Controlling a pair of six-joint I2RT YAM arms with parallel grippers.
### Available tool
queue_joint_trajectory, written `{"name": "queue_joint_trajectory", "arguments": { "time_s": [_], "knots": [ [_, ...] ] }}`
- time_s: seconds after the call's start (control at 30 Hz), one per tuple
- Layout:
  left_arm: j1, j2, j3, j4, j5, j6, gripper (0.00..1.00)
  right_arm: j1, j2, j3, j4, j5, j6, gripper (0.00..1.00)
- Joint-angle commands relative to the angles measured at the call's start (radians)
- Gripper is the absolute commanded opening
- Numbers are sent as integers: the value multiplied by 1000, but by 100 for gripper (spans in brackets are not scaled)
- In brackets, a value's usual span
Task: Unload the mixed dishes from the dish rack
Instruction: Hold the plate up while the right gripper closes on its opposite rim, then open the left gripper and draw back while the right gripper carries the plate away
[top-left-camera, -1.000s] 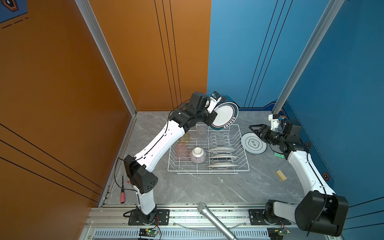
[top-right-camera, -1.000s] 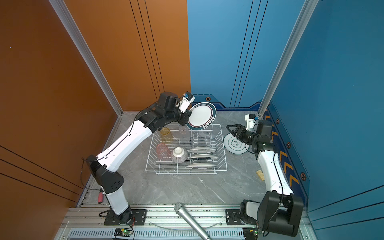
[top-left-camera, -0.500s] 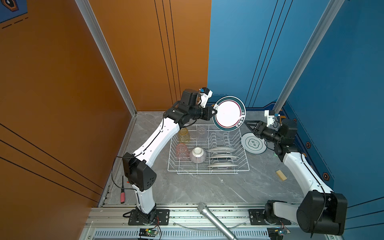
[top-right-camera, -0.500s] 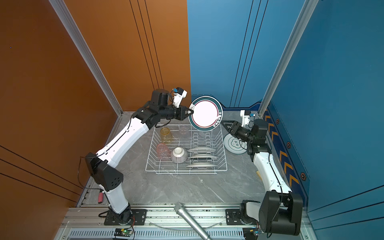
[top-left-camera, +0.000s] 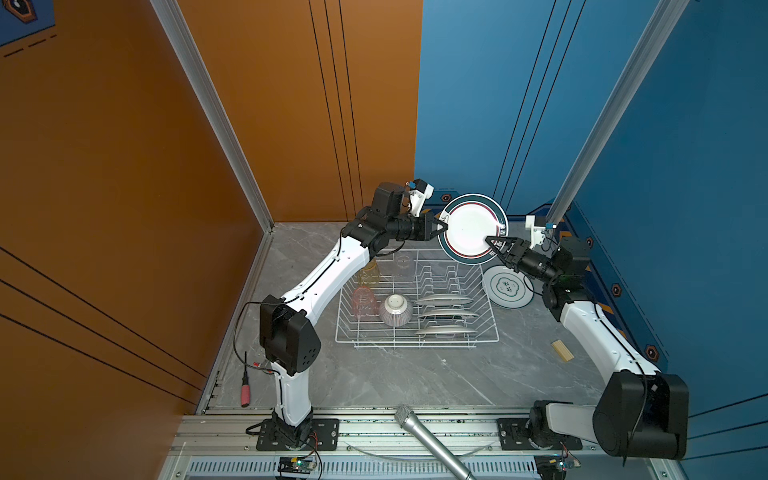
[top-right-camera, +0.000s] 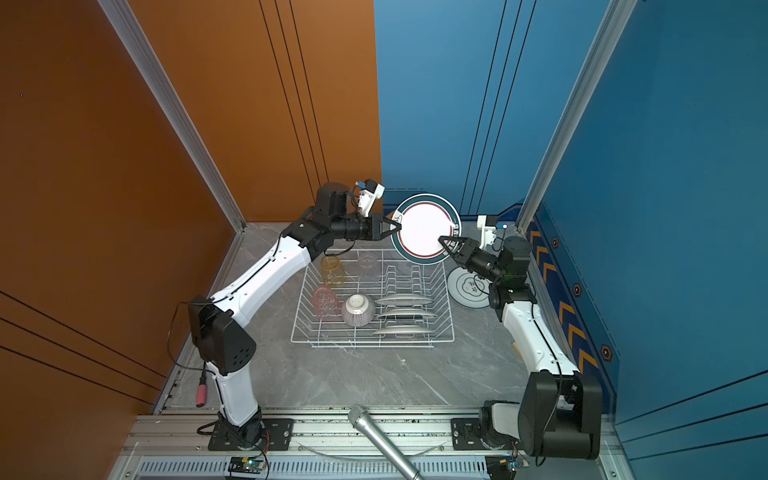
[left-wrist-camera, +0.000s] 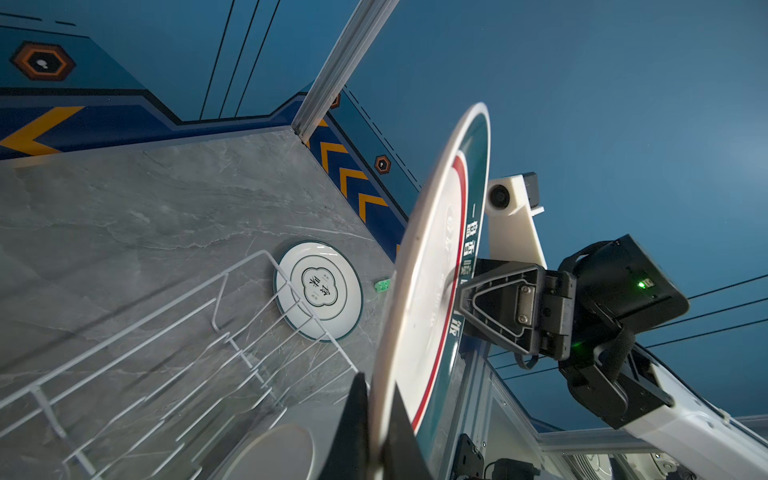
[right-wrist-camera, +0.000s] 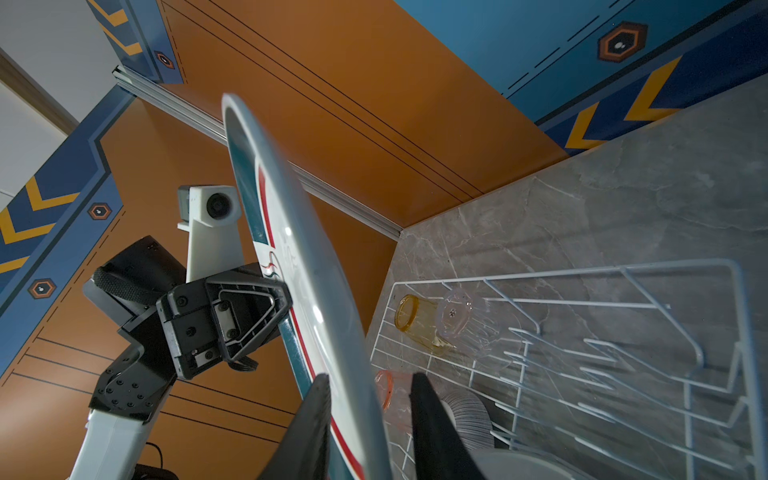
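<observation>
Grey tabletop (top-left-camera: 395, 374) holds one unloaded plate (top-left-camera: 508, 286) beneath your right gripper (top-left-camera: 490, 241). Your left gripper (top-left-camera: 444, 227) pinches the dark-rimmed plate (top-left-camera: 473, 232); right jaws straddle its far rim, seemingly unclamped. Below, three plates (top-left-camera: 444, 313), bowl (top-left-camera: 395, 309) and tumblers (top-left-camera: 364, 301) fill the dish rack (top-left-camera: 415, 343).

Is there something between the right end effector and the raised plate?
Nothing visible does. The plate rim sits between the open jaws of the right end effector; the left end effector grips the opposite rim.

walls: orange wall (top-left-camera: 124, 166) left, blue wall (top-left-camera: 665, 124) right | floor: grey marble floor (top-left-camera: 374, 382) | corners: aluminium posts (top-left-camera: 218, 124)
</observation>
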Motion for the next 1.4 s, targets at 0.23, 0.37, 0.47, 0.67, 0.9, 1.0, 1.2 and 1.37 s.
{"name": "queue_joint_trajectory", "arguments": {
  "time_s": [0.23,0.37,0.47,0.67,0.9,1.0,1.2,1.37],
  "knots": [
    [-5,11,-34,175,73,-84,0,5,0,-8,68,-4,34,13],
    [-7,17,-34,177,74,-90,0,4,-4,-2,68,-7,37,3],
    [-7,17,-34,167,69,-92,4,2,-9,-1,68,-7,39,0],
    [-11,-4,-44,120,30,-36,34,-26,-20,0,68,3,56,0],
    [6,-72,-59,-144,-171,148,38,-155,-39,15,-75,33,6,0],
    [33,-136,-112,-224,-297,216,38,-224,-44,58,-330,103,-134,0],
    [113,-259,-201,-360,-497,306,40,-322,-21,83,-636,290,-342,0],
    [182,-323,-252,-434,-617,349,44,-361,57,77,-696,352,-393,0]
  ]
}}
